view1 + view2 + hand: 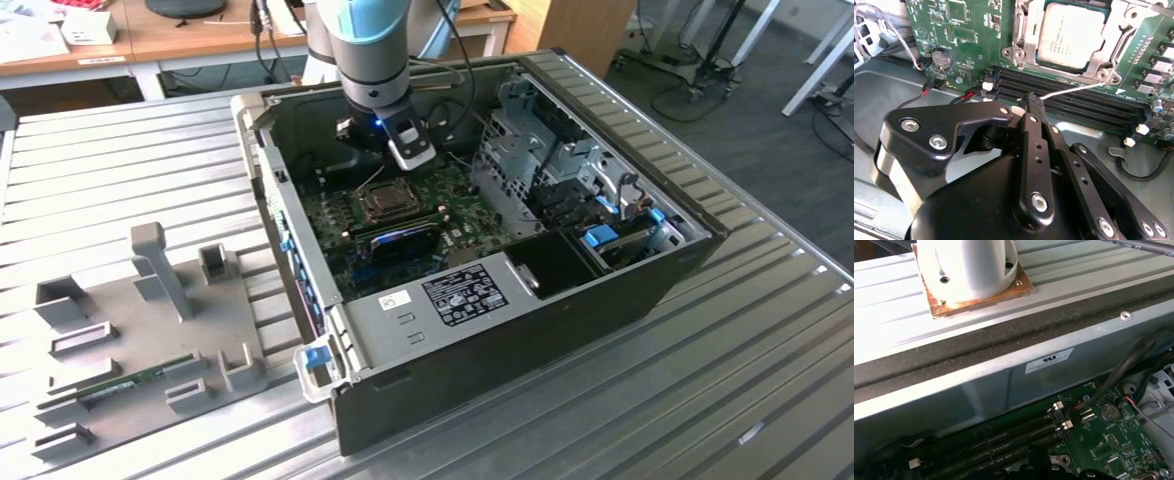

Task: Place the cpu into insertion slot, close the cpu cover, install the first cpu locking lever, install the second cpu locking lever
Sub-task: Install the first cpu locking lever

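Observation:
The cpu, pale silver-tan, lies in the insertion slot on the green board. The cpu cover, a silver frame, lies flat around it with the chip showing through its window. A thin silver locking lever sticks out from the socket's corner over the black memory slots, and its free end reaches my gripper. The fingers look shut, with nothing between them. In the exterior view my gripper hangs inside the open computer case, just beyond the socket's far side.
Long black memory slots run beside the socket, with a coin battery and red and black cables close by. A grey drive cage fills the case's right in the exterior view. A grey fixture plate lies at that view's left.

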`<state>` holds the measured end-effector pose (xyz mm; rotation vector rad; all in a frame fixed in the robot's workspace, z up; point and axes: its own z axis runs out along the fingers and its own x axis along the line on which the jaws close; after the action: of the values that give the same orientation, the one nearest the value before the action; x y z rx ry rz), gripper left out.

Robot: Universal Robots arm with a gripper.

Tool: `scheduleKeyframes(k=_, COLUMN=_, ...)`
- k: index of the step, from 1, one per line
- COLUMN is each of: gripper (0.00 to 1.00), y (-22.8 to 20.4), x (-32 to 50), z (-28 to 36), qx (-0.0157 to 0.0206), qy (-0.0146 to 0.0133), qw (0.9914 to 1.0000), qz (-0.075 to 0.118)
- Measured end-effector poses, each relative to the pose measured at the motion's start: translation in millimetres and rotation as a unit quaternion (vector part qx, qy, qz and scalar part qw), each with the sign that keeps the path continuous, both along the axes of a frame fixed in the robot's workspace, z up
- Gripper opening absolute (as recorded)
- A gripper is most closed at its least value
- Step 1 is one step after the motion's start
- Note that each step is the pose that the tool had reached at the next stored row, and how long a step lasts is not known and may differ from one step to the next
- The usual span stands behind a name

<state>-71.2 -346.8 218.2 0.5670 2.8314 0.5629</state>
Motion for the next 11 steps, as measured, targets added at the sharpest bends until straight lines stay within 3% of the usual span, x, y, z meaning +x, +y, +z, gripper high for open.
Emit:
scheduleKeyframes(k=6, gripper=0.1, y=1.4, x=-2.3, z=-1.5, qx=0.0022, qy=-0.0016, qw=1.0, qz=-0.001)
scheduleKeyframes(k=11, gripper=0.1, y=1.4, x=-3.9, z=-7.2, qx=0.0034, qy=-0.0036, qw=0.99999, qz=-0.001)
